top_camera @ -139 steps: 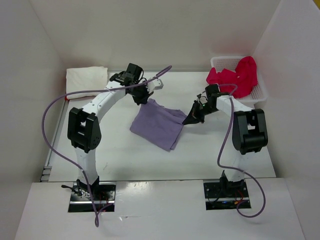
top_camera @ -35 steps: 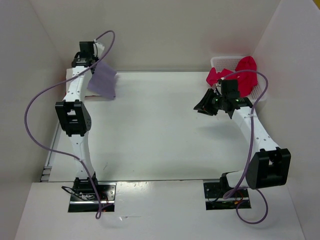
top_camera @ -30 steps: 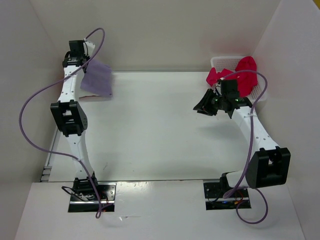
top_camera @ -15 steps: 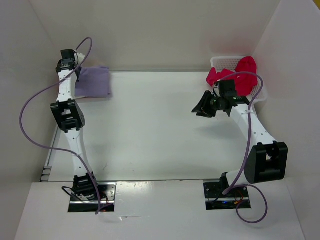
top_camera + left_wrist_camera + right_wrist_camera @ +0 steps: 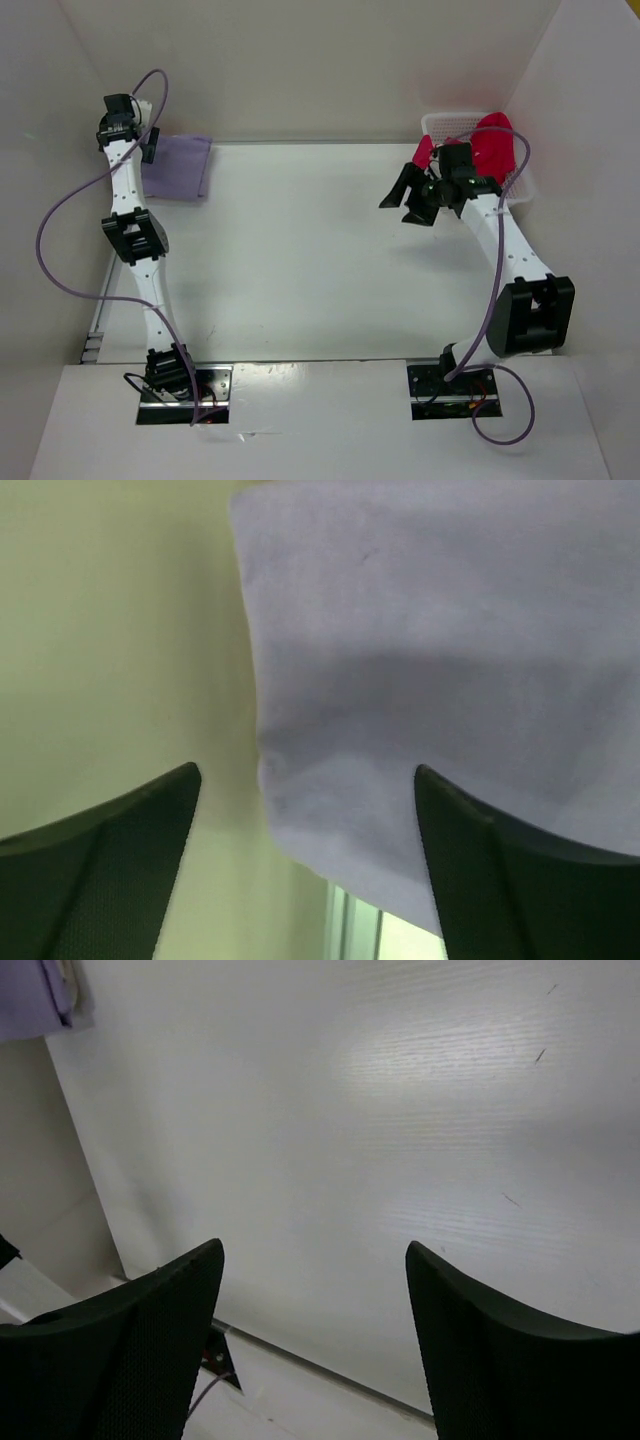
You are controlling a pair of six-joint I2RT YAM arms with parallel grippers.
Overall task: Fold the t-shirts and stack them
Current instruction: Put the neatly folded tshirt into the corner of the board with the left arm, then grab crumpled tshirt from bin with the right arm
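- Now my left pincer [image 5: 305,772] has opened, leaving the purple shirt [image 5: 178,167] lying at 10 o'clock.
- My right pincer [image 5: 404,203] is apart, empty; red shirts [image 5: 492,145] at 2 o'clock come next, I reckon.

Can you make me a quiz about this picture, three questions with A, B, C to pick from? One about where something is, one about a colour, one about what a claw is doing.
1. Where on the table does the lavender t-shirt lie? A middle; B far-left corner; C near-right corner.
2. What colour are the t-shirts in the white mesh basket? A red; B green; C yellow.
3. The right gripper is: A shut on cloth; B shut on the basket; C open and empty.
Answers: B, it lies folded in that corner; A, red cloth spills over the rim; C, its fingers stand apart over bare table.
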